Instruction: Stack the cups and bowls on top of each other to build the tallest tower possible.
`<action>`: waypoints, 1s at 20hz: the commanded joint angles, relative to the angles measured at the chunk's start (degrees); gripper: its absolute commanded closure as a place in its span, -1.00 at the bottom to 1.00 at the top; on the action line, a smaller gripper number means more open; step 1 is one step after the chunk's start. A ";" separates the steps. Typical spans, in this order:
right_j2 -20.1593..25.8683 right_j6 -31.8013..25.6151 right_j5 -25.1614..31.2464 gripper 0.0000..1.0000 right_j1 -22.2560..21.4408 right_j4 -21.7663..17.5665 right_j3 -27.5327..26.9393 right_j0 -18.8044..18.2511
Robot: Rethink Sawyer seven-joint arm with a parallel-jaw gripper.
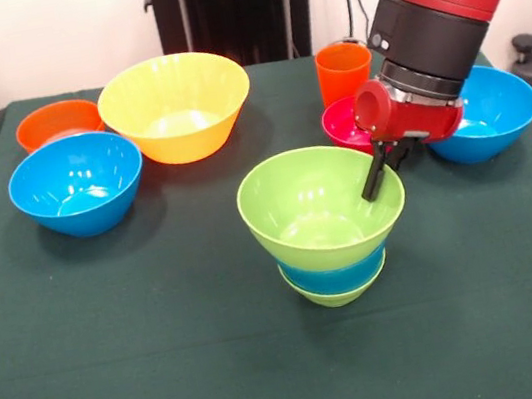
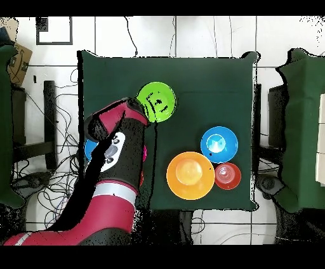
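The tower stands mid-table: a large lime green bowl nested on a blue bowl and a small green bowl. It shows from above as a lime disc. My gripper is at the lime bowl's right rim, low over it; in the overhead view the gripper sits at the disc's edge. The orange cup stands upright behind a red-pink bowl. The yellow-green cup is out of view.
A large yellow bowl, an orange bowl and a blue bowl stand on one side. Another blue bowl sits behind my wrist, mostly hidden under the arm from above.
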 commanded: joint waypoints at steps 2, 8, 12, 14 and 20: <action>6.62 2.58 1.80 1.00 -1.85 1.37 2.53 -1.32; 6.50 3.03 1.31 1.00 -1.82 1.14 2.75 -1.03; 6.49 3.10 1.22 1.00 -1.84 1.12 2.81 -0.93; 6.54 3.07 1.14 1.00 -1.91 1.11 2.94 -0.94; 7.02 2.29 2.41 1.00 -2.31 1.46 3.05 -1.29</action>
